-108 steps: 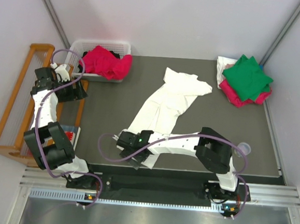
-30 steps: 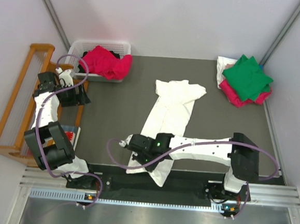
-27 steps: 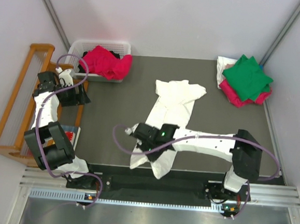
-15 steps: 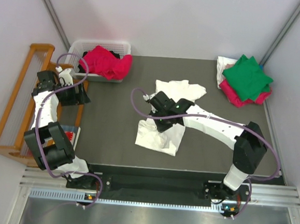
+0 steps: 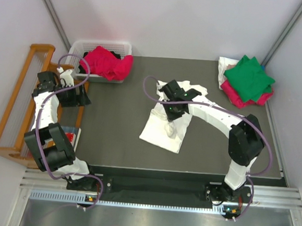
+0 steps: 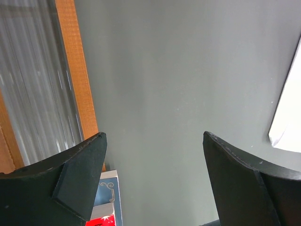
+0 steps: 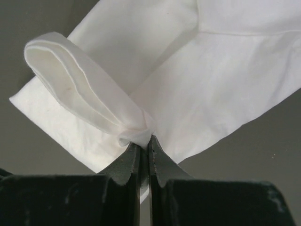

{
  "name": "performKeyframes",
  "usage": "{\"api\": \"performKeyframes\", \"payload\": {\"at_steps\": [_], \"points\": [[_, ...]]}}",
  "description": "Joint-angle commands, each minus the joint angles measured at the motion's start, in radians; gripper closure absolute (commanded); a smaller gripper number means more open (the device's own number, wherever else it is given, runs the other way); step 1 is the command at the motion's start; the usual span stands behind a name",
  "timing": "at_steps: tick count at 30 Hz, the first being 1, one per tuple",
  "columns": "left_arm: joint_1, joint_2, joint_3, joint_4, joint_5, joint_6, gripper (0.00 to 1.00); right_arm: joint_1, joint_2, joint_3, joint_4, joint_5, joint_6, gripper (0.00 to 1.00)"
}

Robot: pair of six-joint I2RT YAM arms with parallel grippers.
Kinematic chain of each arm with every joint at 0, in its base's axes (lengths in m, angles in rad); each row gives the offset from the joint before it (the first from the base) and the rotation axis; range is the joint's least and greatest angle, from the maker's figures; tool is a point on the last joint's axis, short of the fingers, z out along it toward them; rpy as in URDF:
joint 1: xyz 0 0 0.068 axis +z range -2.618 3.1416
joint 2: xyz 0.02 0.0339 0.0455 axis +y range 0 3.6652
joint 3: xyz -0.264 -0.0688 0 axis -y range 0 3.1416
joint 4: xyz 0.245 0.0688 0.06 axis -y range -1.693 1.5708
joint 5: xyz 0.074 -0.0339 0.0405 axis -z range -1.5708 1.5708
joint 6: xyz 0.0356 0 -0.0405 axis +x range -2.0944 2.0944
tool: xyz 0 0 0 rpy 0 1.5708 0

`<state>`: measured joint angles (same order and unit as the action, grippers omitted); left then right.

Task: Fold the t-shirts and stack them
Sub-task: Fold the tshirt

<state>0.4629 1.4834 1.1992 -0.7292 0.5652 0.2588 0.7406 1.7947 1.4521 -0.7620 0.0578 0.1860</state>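
White t-shirt hem is now pulled from lower frame to centre, pinched in closed right gripper; fold judged underway; left gripper held wide, empty

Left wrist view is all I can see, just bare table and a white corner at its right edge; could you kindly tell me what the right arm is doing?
Observer: The right gripper has its jaws shut on a pinched fold of the white t-shirt, raised over the part lying flat mid-table.
Operator: Thank you. Is anything stacked already?
Observer: Yes, a green t-shirt lies on a folded crimson-pink t-shirt at the far right corner.
Operator: And what remains to fold?
Observer: A crumpled crimson-pink t-shirt hangs out of the white basket at the far left.
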Motion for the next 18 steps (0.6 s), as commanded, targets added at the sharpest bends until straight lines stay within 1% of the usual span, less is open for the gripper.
{"api": "performKeyframes", "payload": {"at_steps": [1, 7, 8, 9, 10, 13, 15, 16, 18], "points": [[-0.004, -0.017, 0.036, -0.032, 0.047, 0.033, 0.12, -0.046, 0.015, -0.013, 0.076, -0.016, -0.005, 1.0], [-0.053, -0.035, 0.034, -0.075, 0.05, 0.068, 0.12, -0.07, 0.077, -0.03, 0.113, -0.029, -0.002, 1.0], [-0.059, -0.041, 0.031, -0.075, 0.041, 0.069, 0.12, -0.072, 0.086, -0.03, 0.115, -0.036, -0.002, 0.97], [-0.075, -0.051, 0.03, -0.075, 0.036, 0.072, 0.12, -0.073, 0.094, -0.029, 0.118, -0.036, 0.0, 0.92], [-0.078, -0.055, 0.028, -0.075, 0.036, 0.077, 0.11, -0.075, 0.109, -0.024, 0.119, -0.038, -0.002, 0.76], [-0.09, -0.061, 0.031, -0.078, 0.029, 0.083, 0.11, -0.081, 0.118, -0.021, 0.122, -0.01, 0.001, 0.48], [-0.09, -0.063, 0.031, -0.079, 0.027, 0.088, 0.11, -0.09, 0.12, -0.01, 0.122, 0.043, 0.007, 0.43], [-0.092, -0.061, 0.03, -0.082, 0.028, 0.091, 0.11, -0.104, 0.123, 0.013, 0.107, 0.072, 0.012, 0.34], [-0.095, -0.058, 0.028, -0.084, 0.03, 0.094, 0.11, -0.115, 0.129, 0.049, 0.086, 0.155, 0.013, 0.3]]}}
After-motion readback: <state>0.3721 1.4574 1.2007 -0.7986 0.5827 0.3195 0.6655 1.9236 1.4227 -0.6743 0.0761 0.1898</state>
